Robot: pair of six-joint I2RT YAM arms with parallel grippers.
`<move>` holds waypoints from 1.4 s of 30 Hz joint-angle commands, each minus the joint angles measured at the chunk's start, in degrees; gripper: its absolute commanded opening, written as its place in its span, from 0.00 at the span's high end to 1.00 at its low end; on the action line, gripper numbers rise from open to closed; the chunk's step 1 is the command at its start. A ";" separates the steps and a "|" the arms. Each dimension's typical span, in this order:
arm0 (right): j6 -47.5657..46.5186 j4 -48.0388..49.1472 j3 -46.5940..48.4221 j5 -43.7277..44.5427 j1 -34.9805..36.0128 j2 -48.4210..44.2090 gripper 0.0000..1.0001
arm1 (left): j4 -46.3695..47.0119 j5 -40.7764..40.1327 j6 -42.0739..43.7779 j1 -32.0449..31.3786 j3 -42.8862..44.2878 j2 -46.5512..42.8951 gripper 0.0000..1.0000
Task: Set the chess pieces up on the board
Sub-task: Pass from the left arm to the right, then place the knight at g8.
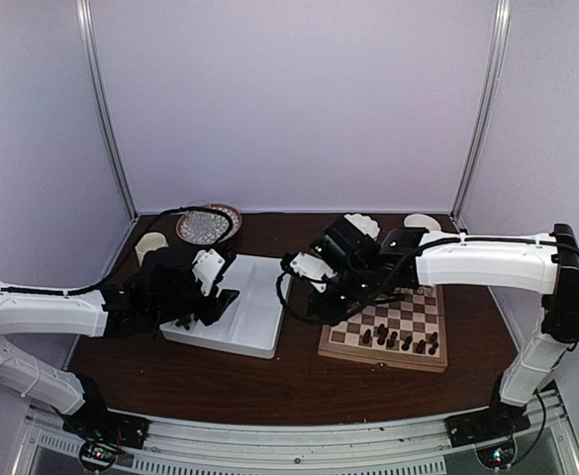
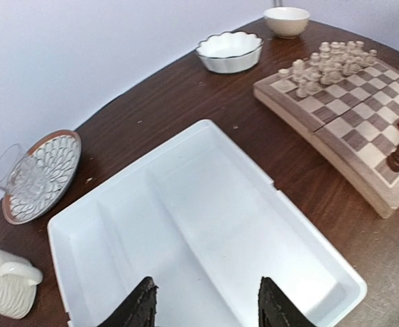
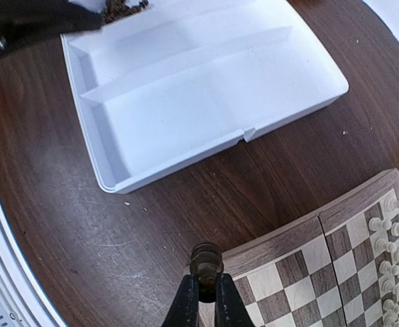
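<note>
The right end effector (image 3: 204,296) is clamped on one dark chess piece (image 3: 206,257) just at a corner of the board (image 3: 301,272), which lies toward the worktop's (image 1: 269,381) right edge, while the left end effector (image 2: 206,306) hangs with fingers apart over the white tray (image 2: 206,204).

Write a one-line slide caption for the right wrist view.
Right claw grips a dark chess piece by the board's corner, white divided tray beyond.

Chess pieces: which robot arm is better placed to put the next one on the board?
Right: the right gripper is shut on a dark piece at the board's edge. The left gripper is open, empty, over the white tray.
</note>
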 commanded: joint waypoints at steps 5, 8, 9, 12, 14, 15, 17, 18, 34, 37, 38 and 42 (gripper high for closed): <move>2.58 -10.27 -0.20 7.11 -0.35 3.60 1.00 | 5.26 -16.81 -6.72 1.62 -4.87 -5.31 0.44; 3.10 -10.34 -2.00 6.79 -0.90 2.33 1.00 | 3.84 -18.89 -11.22 2.81 -5.35 -6.42 0.15; 3.33 -10.34 -2.86 6.56 -1.10 1.93 1.00 | 3.02 -18.63 -12.96 3.64 -5.35 -6.68 0.05; 3.87 -10.12 -4.82 5.55 -1.87 1.04 1.00 | 1.55 -17.73 -16.04 5.35 -5.45 -7.13 0.02; 4.07 -10.15 -6.04 4.75 -2.40 0.63 1.00 | 0.45 -18.12 -17.00 5.74 -5.17 -7.16 0.02; 4.15 -10.13 -6.63 4.45 -2.67 0.38 1.00 | -0.25 -18.48 -17.34 5.75 -4.88 -7.11 0.02; 4.36 -9.66 -8.02 3.70 -3.41 -0.30 1.00 | -1.04 -18.89 -17.61 5.84 -4.32 -6.63 0.02; 4.41 -9.41 -8.61 3.56 -3.67 -0.66 1.00 | -1.29 -18.99 -17.91 5.89 -4.10 -6.29 0.03; 4.46 -7.37 -10.05 3.35 -5.56 0.35 1.00 | -5.61 -17.94 -18.59 5.93 -0.55 -2.81 0.03; 4.38 -7.36 -9.94 3.37 -5.55 0.75 0.98 | -6.74 -17.31 -18.58 5.93 0.18 -2.51 0.03; 4.30 -7.34 -9.96 2.12 -5.56 0.86 0.98 | -7.15 -17.26 -18.67 5.93 0.35 -2.43 0.03; 4.19 -7.49 -9.93 1.74 -5.65 0.94 0.95 | -7.33 -17.35 -18.61 5.93 0.45 -2.56 0.03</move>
